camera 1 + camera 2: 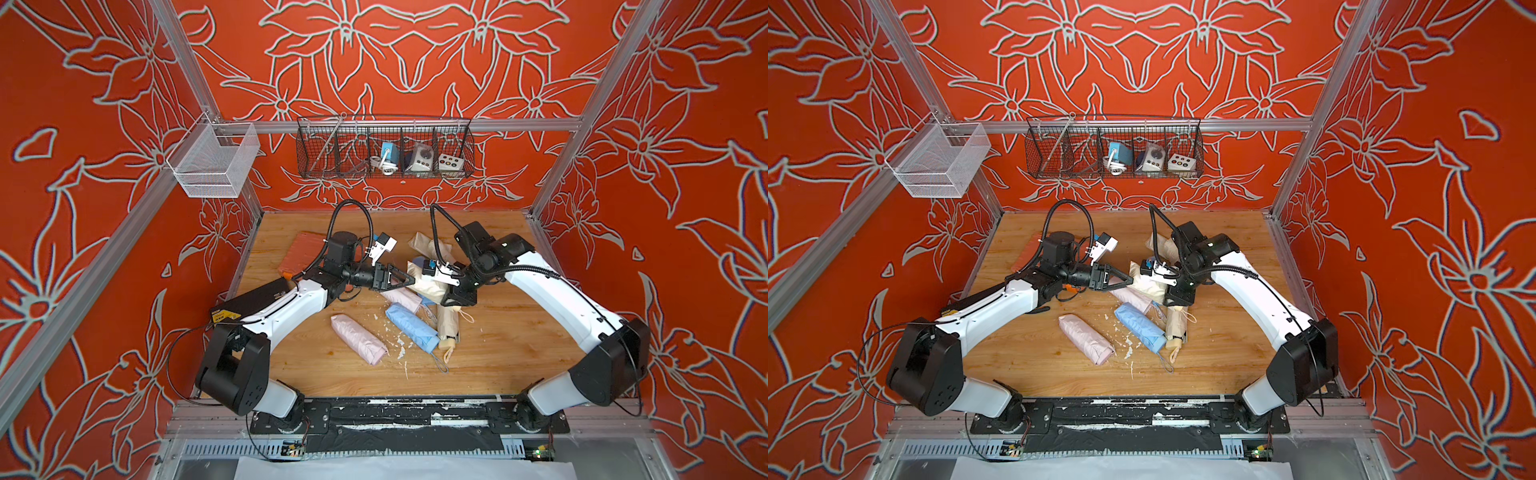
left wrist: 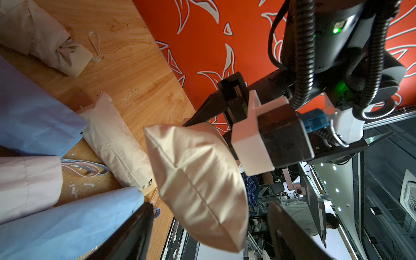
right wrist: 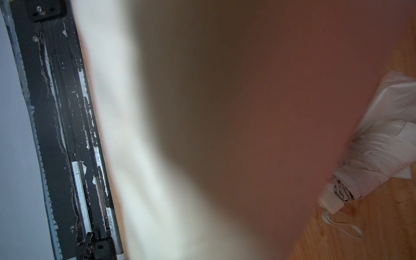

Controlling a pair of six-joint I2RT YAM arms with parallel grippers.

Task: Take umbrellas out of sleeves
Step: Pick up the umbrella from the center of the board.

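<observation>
Right gripper [image 1: 452,297] is clamped on a cream sleeve [image 1: 428,282]. The sleeve bulges full, contents not visible, and it is lifted off the table [image 1: 498,357] above the pile mid-scene. The right wrist view is almost all blurred cream fabric right up against the lens, so the jaws are not seen there. The left wrist view shows the sleeve hanging in air with the dark right fingers going behind it.

Left gripper [image 1: 409,282] is released, jaws spread, level with the sleeve's closed free end. That end sits between the two left fingers [image 2: 135,231]; can't tell if it touches either.

On the table:
- pink umbrella [image 1: 359,338] lies alone nearest the front, slantwise
- blue umbrella [image 1: 411,326] is just beside it, wrist loop trailing off its near end
- second pink umbrella [image 1: 401,297] is below the left gripper tips
- cream umbrella [image 1: 449,328], bare handle showing, touches the blue one
- back cream umbrella [image 1: 428,245] is partly hidden by the right arm

White flecks [image 1: 399,345] lie between the pink and blue ones. Orange case [image 1: 303,249] sits at the back, behind the left arm
</observation>
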